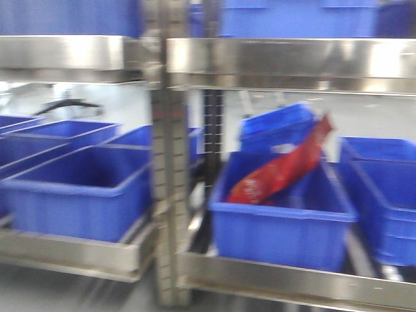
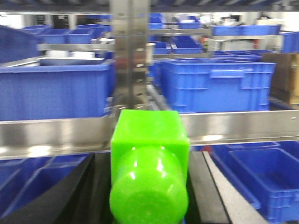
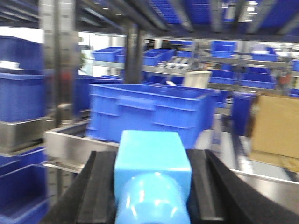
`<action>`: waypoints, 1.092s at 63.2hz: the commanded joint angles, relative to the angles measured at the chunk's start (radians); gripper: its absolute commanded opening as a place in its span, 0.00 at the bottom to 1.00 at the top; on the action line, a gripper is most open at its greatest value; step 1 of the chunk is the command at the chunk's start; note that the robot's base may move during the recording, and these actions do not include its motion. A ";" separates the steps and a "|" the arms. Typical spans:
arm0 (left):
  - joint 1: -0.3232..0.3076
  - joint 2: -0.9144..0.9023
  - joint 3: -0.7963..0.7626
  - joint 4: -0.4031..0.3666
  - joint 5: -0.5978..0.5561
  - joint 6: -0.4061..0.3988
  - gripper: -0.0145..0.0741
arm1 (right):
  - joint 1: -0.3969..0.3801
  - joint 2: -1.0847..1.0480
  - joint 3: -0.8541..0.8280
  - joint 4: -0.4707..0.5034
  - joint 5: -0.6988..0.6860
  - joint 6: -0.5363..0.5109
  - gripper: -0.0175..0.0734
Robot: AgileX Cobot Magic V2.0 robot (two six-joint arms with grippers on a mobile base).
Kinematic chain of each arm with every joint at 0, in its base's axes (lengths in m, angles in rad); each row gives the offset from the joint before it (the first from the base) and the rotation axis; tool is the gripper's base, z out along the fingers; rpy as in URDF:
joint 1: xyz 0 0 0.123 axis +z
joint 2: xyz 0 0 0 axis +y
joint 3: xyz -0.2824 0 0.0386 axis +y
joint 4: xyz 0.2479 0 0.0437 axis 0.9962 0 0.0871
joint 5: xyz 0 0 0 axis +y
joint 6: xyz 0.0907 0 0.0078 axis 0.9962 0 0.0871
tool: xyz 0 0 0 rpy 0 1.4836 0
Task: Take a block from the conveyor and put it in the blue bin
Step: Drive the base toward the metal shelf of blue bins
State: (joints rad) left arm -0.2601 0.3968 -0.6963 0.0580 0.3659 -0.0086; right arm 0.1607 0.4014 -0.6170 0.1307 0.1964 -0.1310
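Green block [image 2: 150, 140], a cube body with a rounded knob toward the camera, sits between the dark pads [image 2: 60, 196] of the left gripper [image 2: 149, 156]. Jaws closed on it, level with a steel shelf rail [image 2: 56, 133]. Only the left wrist view records this.

The right wrist view alone records a light-blue block [image 3: 152, 158] of the same shape, clamped by the right gripper [image 3: 152, 154], with black pads [image 3: 100, 186] touching both flanks. A ribbed blue bin [image 3: 149, 116] stands on a shelf beyond it, with a cardboard box [image 3: 275, 123] to the right.

The front view, blurred, gives the steel rack [image 1: 286, 62] itself, with open blue bins in rows. The centre bin [image 1: 279, 240] holds a red packet [image 1: 279, 170] leaning toward its far rim. The left-hand bin [image 1: 71, 208] sits tilted on its shelf.
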 commanded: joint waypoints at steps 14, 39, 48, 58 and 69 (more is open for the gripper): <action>-0.006 -0.003 -0.002 -0.002 -0.018 0.002 0.04 | 0.001 -0.004 0.002 -0.003 -0.024 -0.007 0.01; -0.006 -0.003 -0.002 -0.002 -0.018 0.002 0.04 | 0.001 -0.004 0.002 -0.003 -0.024 -0.007 0.01; -0.006 -0.003 -0.002 -0.002 -0.018 0.002 0.04 | 0.001 -0.004 0.002 -0.003 -0.024 -0.007 0.01; -0.006 -0.003 -0.002 -0.002 -0.018 0.002 0.04 | 0.001 -0.004 0.002 -0.003 -0.027 -0.007 0.01; -0.006 -0.003 -0.002 -0.002 -0.018 0.002 0.04 | 0.001 -0.004 0.002 -0.003 -0.027 -0.007 0.01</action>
State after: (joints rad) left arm -0.2601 0.3968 -0.6963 0.0580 0.3659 -0.0086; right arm 0.1607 0.4014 -0.6166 0.1307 0.1964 -0.1310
